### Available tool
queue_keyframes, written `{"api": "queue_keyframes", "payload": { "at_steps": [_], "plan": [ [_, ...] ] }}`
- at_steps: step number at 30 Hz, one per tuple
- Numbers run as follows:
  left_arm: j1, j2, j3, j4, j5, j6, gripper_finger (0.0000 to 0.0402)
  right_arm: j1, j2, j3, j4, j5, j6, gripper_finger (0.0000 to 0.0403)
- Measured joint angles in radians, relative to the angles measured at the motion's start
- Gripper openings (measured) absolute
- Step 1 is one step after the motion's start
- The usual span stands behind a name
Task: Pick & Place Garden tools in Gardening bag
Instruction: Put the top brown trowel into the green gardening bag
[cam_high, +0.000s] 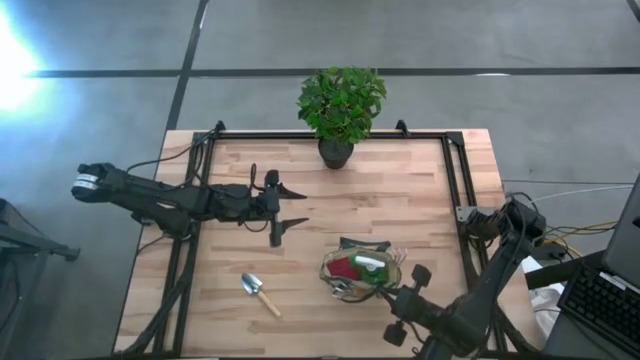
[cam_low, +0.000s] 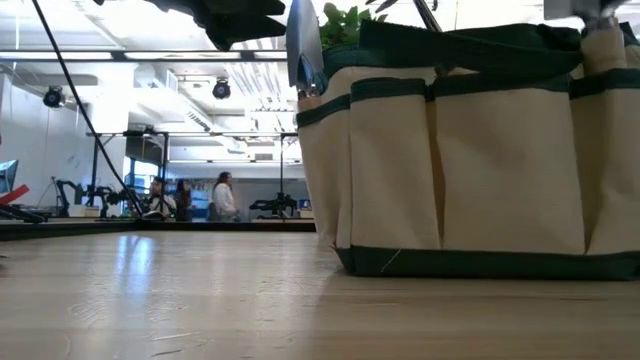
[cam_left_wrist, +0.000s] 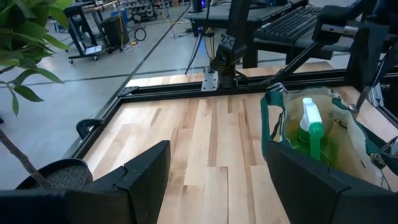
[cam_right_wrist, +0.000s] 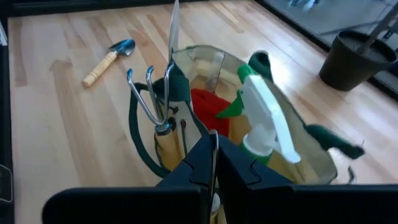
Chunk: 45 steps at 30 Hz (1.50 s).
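Reaching across mid-table, left claw (cam_high: 291, 207) spread apart, right claw (cam_right_wrist: 213, 163) pressed together over gardening bag (cam_high: 337, 283)

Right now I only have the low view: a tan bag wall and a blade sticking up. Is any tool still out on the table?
Observer: Yes. One trowel lies on the wood, apart from the gardening bag, on the left arm's side.
Operator: What's already in the bag?
Observer: A green spray bottle, a red cloth and a hand fork standing in an outer pocket.
Operator: Where's the left gripper?
Observer: The left gripper is open and empty, over mid-table between the potted plant and the bag.
Operator: And the right?
Observer: The right gripper is shut, holding a hand tool, right by the bag's rim.
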Motion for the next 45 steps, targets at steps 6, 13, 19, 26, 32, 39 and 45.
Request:
{"api": "queue_keyframes", "payload": {
  "at_steps": [6,13,19,26,32,39,45],
  "plan": [
    [0.0,0.0,0.0,0.001,0.0,0.0,0.0266,0.0,0.014,-0.015,0.002,-0.021,0.057,0.0008],
    [0.0,0.0,0.0,0.001,0.0,0.0,0.0266,-0.001,0.014,-0.046,0.003,-0.038,0.107,0.0008],
    [0.0,0.0,0.0,0.001,0.0,0.0,0.0266,-0.004,0.013,-0.047,0.004,-0.06,0.109,0.0008],
    [0.0,0.0,0.0,0.001,0.0,0.0,0.0266,-0.036,0.013,-0.048,0.003,-0.07,0.066,0.0008],
    [0.0,0.0,0.0,0.001,0.0,0.0,0.0266,-0.052,0.013,-0.048,0.005,-0.089,0.043,0.0008],
    [0.0,0.0,0.0,0.001,0.0,0.0,0.0266,-0.053,0.012,-0.048,0.006,-0.097,0.053,0.0008],
    [0.0,0.0,0.0,-0.003,0.0,0.0,0.0266,-0.053,0.009,-0.048,0.003,-0.111,0.078,0.0008]
  ]
}}
